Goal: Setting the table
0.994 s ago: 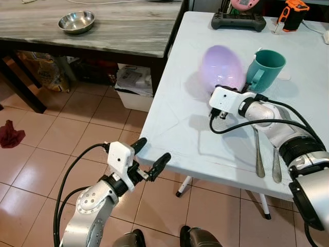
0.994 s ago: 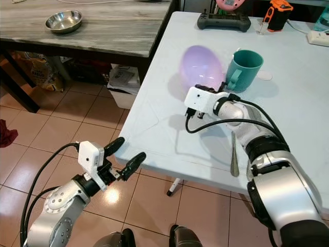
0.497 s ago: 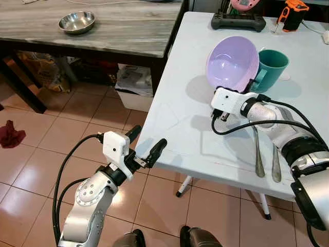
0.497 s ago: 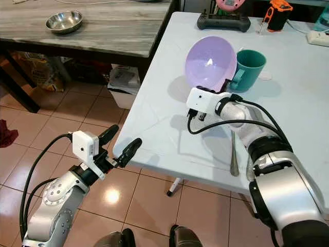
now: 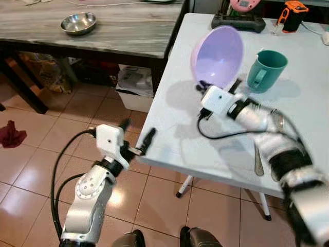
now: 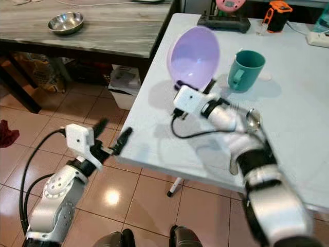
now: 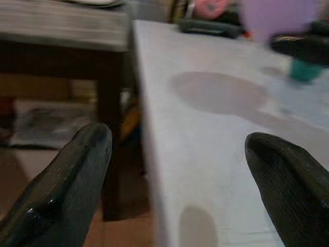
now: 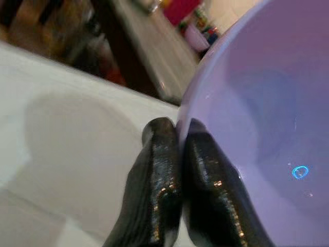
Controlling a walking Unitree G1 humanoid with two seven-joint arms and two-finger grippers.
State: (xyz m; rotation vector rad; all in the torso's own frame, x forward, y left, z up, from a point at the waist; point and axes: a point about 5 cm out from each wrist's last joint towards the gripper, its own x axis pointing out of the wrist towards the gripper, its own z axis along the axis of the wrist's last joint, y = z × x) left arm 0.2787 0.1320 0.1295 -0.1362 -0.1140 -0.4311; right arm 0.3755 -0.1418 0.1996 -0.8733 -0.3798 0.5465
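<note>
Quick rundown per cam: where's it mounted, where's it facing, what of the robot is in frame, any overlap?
Left eye and right eye views: on the head, facing forward and down at the white table and tiled floor; both silver arms show, the right gripper clamped on the lilac bowl.
Left wrist view: on the left wrist, looking along the open left gripper at the table edge.
Right wrist view: on the right wrist, looking along its jaws pinching the bowl's rim.
Shared: bowl and table appear in all views.
</note>
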